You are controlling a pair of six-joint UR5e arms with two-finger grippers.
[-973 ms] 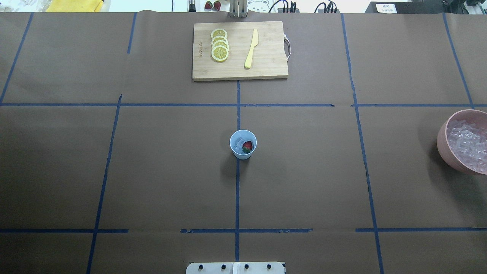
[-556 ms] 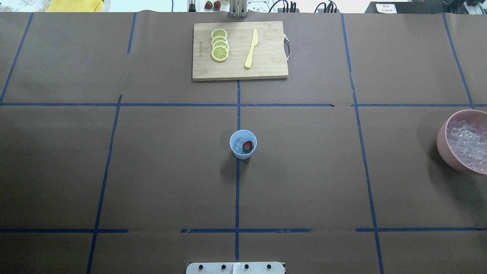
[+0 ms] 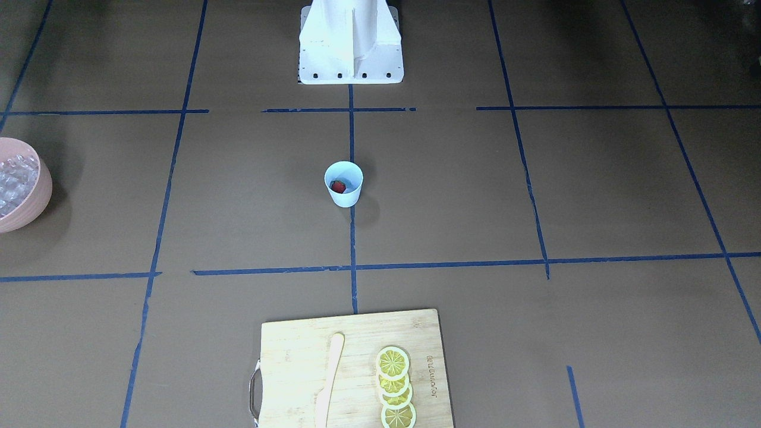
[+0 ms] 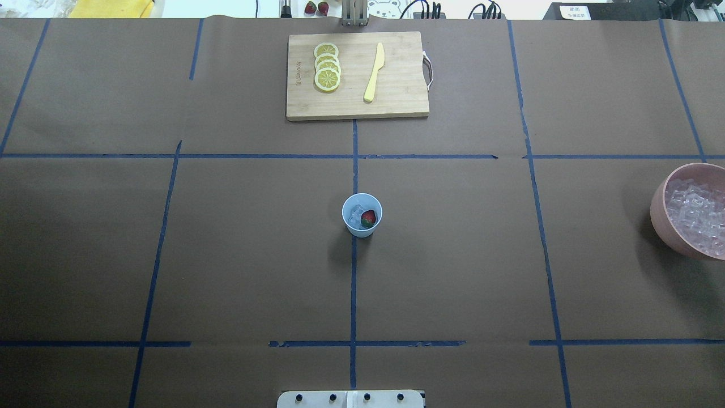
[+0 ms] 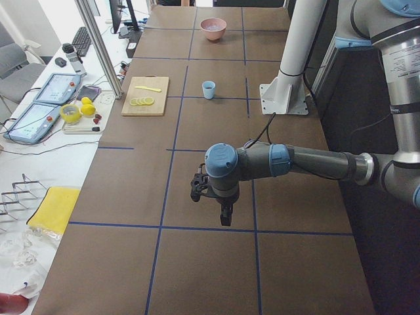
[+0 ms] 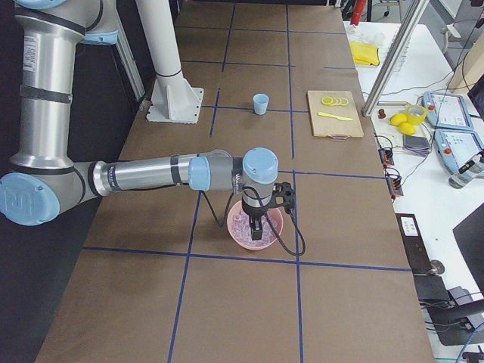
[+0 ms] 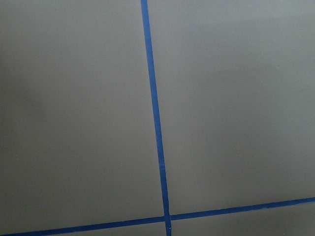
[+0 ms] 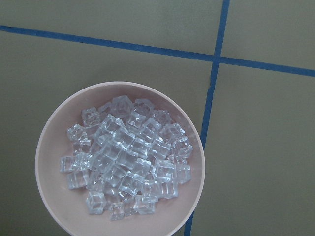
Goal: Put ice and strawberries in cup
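Observation:
The light-blue cup stands upright at the table's middle, on the blue centre line. Inside it lie a red strawberry and some clear ice. A heap of ice fills the pink bowl at the right edge. My right gripper hangs over that bowl and my left gripper hovers over bare table far from the cup. Both show only in side views, so I cannot tell whether they are open or shut.
A wooden cutting board at the far centre carries several lemon slices and a yellow knife. Two more strawberries lie beyond the table's far edge. A white post's base stands in front of the cup.

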